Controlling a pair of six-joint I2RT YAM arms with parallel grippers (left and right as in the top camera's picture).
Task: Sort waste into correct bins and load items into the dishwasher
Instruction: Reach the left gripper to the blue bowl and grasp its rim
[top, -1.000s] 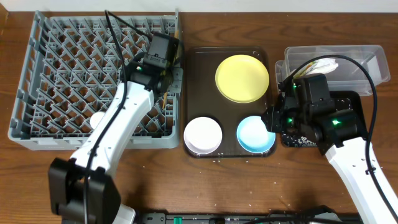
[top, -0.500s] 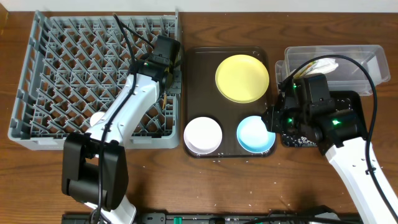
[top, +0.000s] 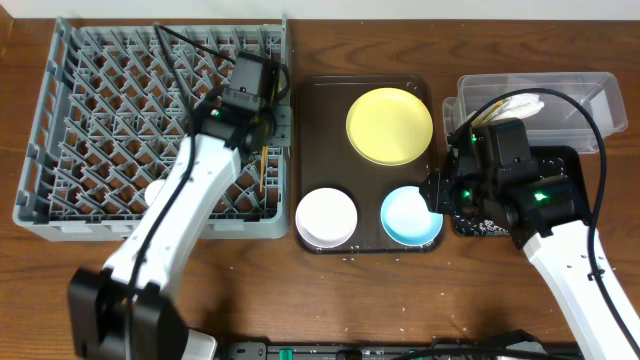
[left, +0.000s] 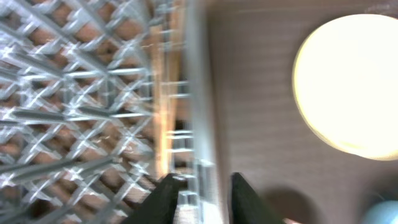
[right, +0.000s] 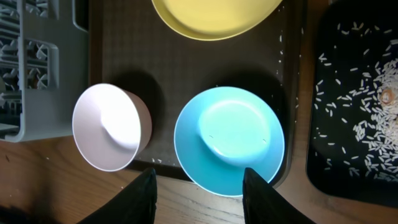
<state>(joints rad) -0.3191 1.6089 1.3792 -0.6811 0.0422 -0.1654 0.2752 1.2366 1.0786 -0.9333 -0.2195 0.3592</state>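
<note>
Motion blur smeared the left wrist view, leaving the grey dish rack (top: 100, 120) a streaked lattice and a chopstick (top: 263, 170) only a tan smudge along the rack wall that faced the dark brown serving tray (top: 322, 120). From overhead, the left arm crossed the rack and covered part of a small white cup (top: 155, 190) near the middle of the rack's near edge. The right arm hid most of the shallow black tray (right: 354, 37), which sat just beside the serving tray on the side opposite the rack; the right wrist camera showed rice scraps (right: 364, 134) strewn across it. Behind it, the clear plastic tub (top: 590, 95) held a crumpled white napkin (top: 522, 104).

The left gripper (left: 204, 180) hovered over the rack wall nearest the serving tray, its jaws moderately parted with the wall showing in the gap and nothing visibly gripped. The right gripper (right: 199, 174) hung above the near edge of the serving tray, jaws partly open and empty, framing the light blue bowl (right: 230, 140) beneath.

On the serving tray, the yellow plate (top: 390, 125) lay at the far end, the cream-white bowl (top: 326, 218) sat at the near corner toward the rack, and the blue bowl was beside it. All rested on the wooden worktop (top: 400, 300).
</note>
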